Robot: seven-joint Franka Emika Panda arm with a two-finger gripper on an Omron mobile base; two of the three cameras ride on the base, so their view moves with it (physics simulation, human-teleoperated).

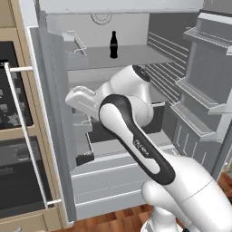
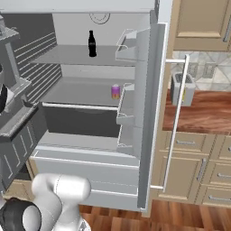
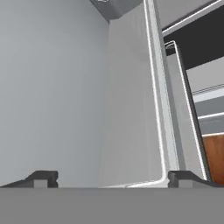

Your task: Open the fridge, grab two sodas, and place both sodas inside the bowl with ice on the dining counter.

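The fridge is seen with both doors swung wide. Two sodas are counted inside: one dark bottle standing upright on the upper shelf, and one small purple can on the shelf below, toward its right end, just beside a door bin. The bottle is also seen from the left base view. The gripper is spread wide with nothing between its fingers, apparently close against a pale fridge door panel.
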